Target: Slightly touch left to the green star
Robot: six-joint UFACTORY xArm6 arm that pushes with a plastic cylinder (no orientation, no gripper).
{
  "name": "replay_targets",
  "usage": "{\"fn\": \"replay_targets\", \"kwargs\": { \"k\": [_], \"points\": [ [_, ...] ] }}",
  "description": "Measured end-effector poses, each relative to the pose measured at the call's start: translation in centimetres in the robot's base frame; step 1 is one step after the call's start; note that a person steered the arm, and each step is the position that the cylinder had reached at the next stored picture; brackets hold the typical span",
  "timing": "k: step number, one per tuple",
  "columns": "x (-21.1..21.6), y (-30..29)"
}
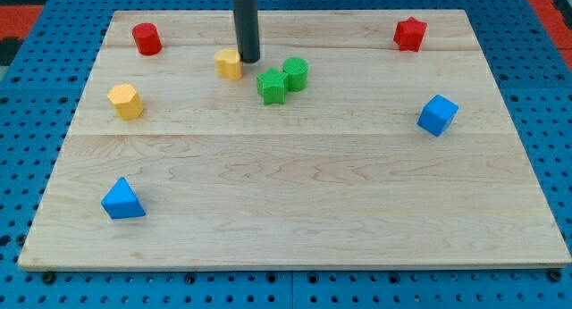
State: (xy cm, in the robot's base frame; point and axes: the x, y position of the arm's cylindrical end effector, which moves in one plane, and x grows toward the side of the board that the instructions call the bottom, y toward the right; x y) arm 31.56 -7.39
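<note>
The green star (272, 86) lies in the upper middle of the wooden board (295, 193). A green round block (296, 73) touches it on its upper right. My tip (249, 59) is a little to the upper left of the green star, with a small gap between them. The tip stands right beside a yellow block (230, 64), at that block's right edge.
A red cylinder (147, 38) sits at the top left and a red star (409, 33) at the top right. A yellow hexagonal block (126, 101) is at the left, a blue triangle (121, 200) at the lower left, a blue cube (437, 114) at the right.
</note>
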Motion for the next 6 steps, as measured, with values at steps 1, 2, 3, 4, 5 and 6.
{"fn": "replay_targets", "kwargs": {
  "k": [1,2,3,4,5,6],
  "points": [
    [-0.2,-5.6],
    [3.5,-8.0],
    [4.1,-4.5],
    [3.9,-0.6],
    [3.9,2.3],
    [5.7,1.4]
  ]
}}
